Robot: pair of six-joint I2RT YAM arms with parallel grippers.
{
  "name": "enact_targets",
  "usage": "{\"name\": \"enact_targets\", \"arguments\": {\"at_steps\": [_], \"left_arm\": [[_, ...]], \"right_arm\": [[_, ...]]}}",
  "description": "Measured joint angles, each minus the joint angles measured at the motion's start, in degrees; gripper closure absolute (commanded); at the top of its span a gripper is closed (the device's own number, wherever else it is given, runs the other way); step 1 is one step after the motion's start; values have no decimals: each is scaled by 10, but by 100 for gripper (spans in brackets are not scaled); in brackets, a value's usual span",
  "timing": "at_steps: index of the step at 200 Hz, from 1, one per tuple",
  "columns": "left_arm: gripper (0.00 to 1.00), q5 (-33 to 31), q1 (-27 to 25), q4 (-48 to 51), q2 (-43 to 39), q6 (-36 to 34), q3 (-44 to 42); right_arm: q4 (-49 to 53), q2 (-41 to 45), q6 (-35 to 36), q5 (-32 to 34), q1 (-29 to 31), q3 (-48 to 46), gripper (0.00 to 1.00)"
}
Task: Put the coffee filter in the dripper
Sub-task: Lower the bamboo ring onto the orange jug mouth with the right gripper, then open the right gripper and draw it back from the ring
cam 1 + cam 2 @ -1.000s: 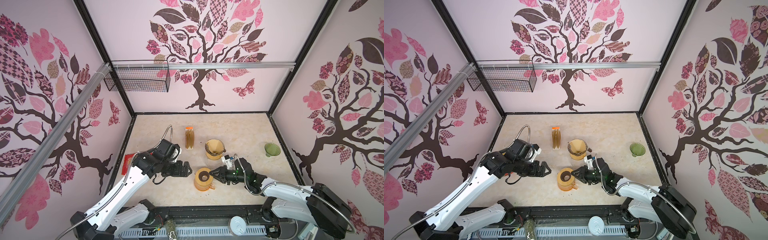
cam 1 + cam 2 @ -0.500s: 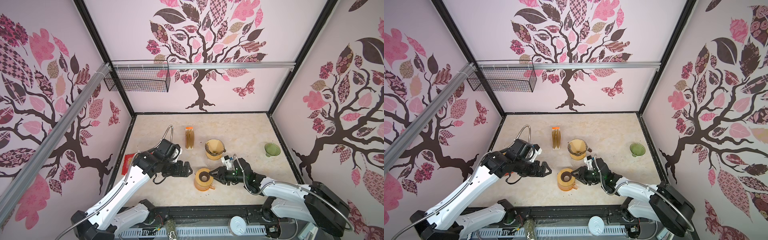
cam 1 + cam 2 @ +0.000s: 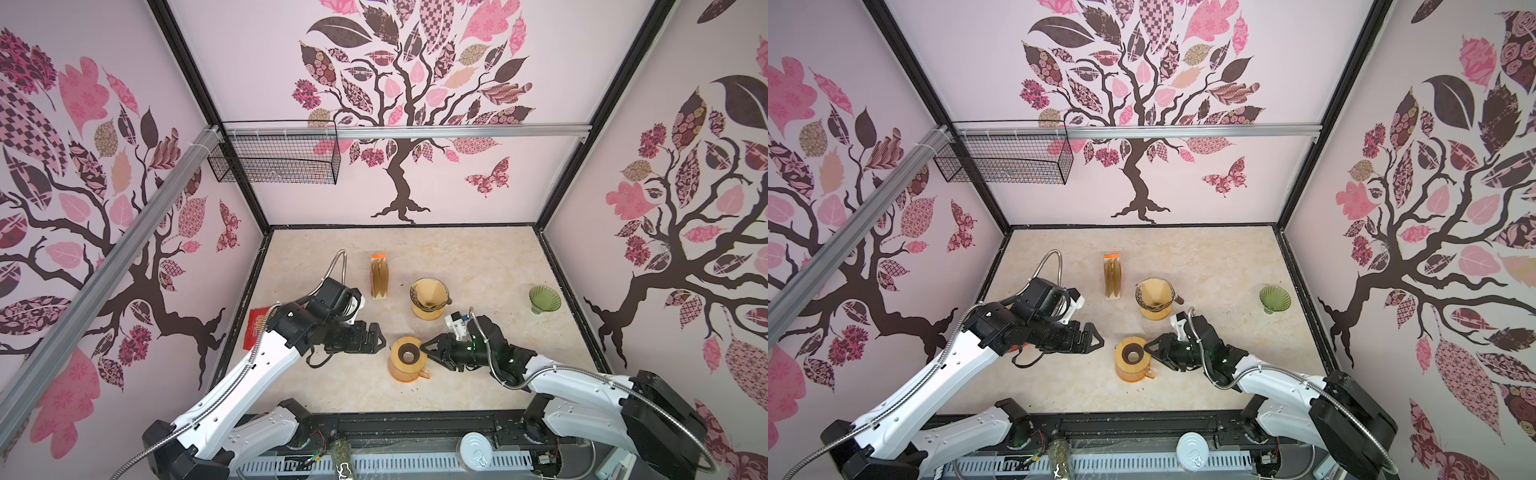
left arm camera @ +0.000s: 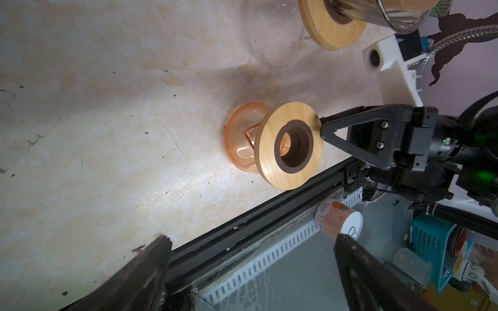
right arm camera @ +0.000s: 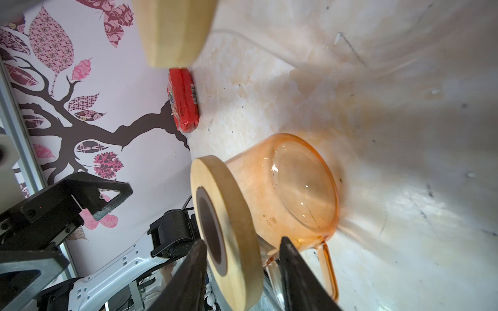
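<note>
The right gripper (image 3: 424, 350) is partly spread, its jaws straddling the rim of the wooden ring (image 5: 229, 215) on the orange carafe (image 3: 405, 368), with one finger clear of the wood. The left gripper (image 3: 379, 338) is spread wide and empty, just left of the carafe. Behind the right gripper and apart from it, a filter (image 3: 428, 291) sits in the glass dripper (image 3: 428, 308). The filter stack (image 3: 380, 276) stands farther back, and the green dripper (image 3: 544, 298) is well off to the right.
</note>
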State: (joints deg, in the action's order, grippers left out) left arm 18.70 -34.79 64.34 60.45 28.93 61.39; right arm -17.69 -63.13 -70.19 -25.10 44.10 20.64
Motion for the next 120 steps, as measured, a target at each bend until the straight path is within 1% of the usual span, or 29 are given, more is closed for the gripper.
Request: {"name": "enact_targets", "arguments": {"at_steps": [36,105,120], "left_arm": [[2,0,0,-3,0,0,0],[2,0,0,-6,0,0,0],[2,1,0,-7,0,0,-2]], "right_arm": [[25,19,8,0,0,25,56],[39,20,10,0,0,27,56],[57,20,15,0,0,35,55]]}}
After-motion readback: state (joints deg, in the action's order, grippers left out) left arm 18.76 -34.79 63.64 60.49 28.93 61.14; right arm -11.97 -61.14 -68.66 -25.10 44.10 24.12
